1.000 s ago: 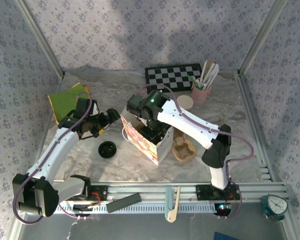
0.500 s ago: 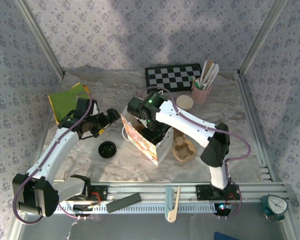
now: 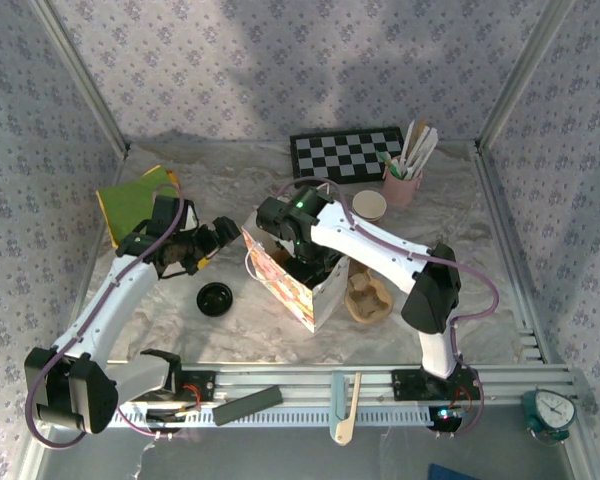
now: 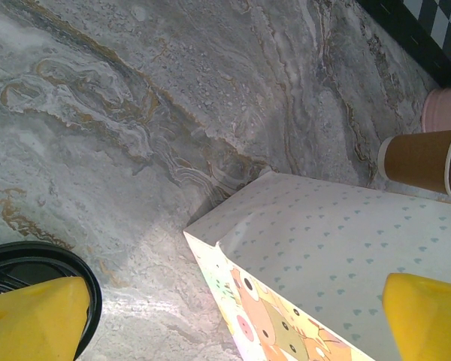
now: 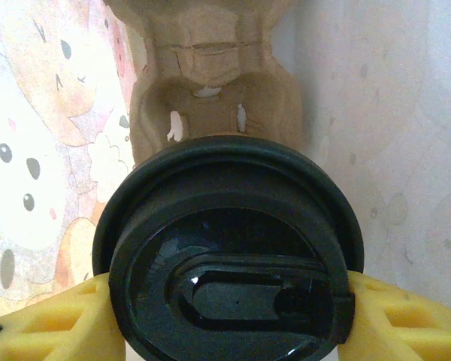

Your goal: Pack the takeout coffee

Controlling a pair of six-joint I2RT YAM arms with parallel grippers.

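Observation:
The takeout coffee [image 5: 225, 248] shows its round black lid from above, and my right gripper [image 5: 229, 301] is shut on it, a yellow finger [image 5: 52, 323] at each side. It hangs inside the cartoon-printed paper bag [image 3: 292, 285], just above a brown pulp tray [image 5: 210, 98] at the bag's bottom. From above, my right arm [image 3: 370, 245] reaches down into the bag's mouth. My left gripper [image 3: 208, 243] stands open to the left of the bag [image 4: 338, 241], nothing between its fingers [image 4: 30, 316].
A loose black lid [image 3: 216, 298] lies left of the bag. A lidless kraft cup [image 3: 370, 205], a pink cup of stirrers [image 3: 403, 180] and a checkerboard [image 3: 345, 152] sit behind. Another pulp tray [image 3: 368, 297] lies right of the bag. A green-yellow book [image 3: 135, 200] is far left.
My right arm has edged slightly lower and leftward into the bag with the coffee. The left arm has not moved.

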